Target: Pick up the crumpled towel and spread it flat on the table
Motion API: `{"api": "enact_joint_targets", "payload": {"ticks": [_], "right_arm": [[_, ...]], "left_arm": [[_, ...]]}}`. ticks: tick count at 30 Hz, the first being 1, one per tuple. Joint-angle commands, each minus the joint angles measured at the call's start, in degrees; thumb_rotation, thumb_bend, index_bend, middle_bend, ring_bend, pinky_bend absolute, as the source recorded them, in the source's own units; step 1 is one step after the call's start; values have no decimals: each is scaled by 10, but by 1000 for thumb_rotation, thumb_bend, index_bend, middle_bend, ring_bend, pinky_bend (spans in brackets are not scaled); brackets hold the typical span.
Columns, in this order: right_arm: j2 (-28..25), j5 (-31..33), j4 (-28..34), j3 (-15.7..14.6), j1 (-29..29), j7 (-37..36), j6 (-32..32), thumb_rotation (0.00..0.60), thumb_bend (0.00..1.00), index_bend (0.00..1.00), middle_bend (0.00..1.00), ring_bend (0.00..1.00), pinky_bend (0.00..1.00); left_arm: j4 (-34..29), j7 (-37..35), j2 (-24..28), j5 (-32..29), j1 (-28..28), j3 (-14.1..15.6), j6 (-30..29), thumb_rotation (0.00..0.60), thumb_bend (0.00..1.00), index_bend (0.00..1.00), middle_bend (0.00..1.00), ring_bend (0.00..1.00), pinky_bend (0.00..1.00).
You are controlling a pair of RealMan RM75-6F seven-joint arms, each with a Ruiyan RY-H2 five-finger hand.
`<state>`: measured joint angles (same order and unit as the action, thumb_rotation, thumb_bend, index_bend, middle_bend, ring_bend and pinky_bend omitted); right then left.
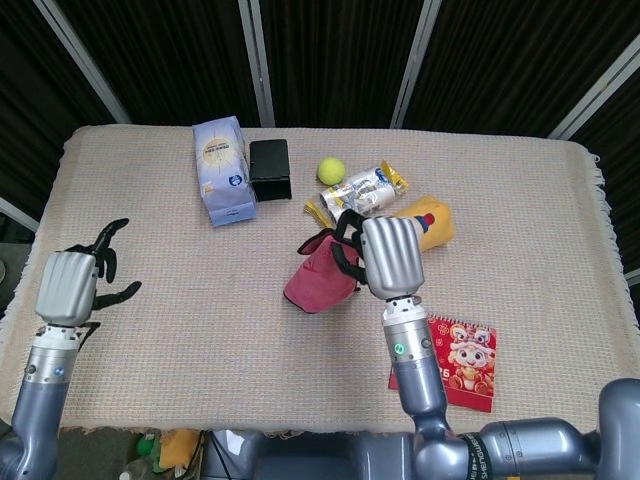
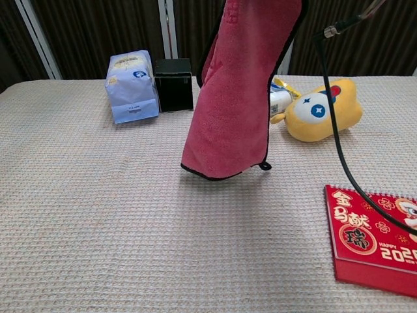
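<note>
Towel top cut off, right hand covering grip

The towel is dark pink with a thin black edge. The right hand is shiny grey with black fingers. The left hand is pale grey with black fingers too. The table cover is light beige with a tiny bumpy weave.

At 11 o'clock from the towel is a bag, pale blue and white with a round yellow spot. Next to it is a plain black box. At 12 o'clock is a yellow-green ball. At 3 o'clock is a yellow plush toy with a blue eye and a bit of red on top. At 5 o'clock is a red calendar with gold letters and cartoon pictures.
</note>
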<state>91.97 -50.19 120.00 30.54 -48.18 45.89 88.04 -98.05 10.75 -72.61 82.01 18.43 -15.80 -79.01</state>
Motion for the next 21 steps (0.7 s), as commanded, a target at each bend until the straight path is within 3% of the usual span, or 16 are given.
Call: {"api": "enact_joint_targets", "payload": {"ticks": [1,12,21], "right_arm": [[2,2,0,-2,-3,3,3,600,584,661,1000,1000,927],[12,10,-2,-6,-20,14,13,600,585,661,1000,1000,927],[24,24,-2,9,-42,15,7,600,584,661,1000,1000,927]], "left_arm": [[18,15,1,-13,34,-13,40,600,42,223,811,734,713],[31,57,-41,-54,119,-42,103,600,42,267,840,762,733],[13,88,-55,-93,159,-59,128,600,42,265,829,757,733]]}}
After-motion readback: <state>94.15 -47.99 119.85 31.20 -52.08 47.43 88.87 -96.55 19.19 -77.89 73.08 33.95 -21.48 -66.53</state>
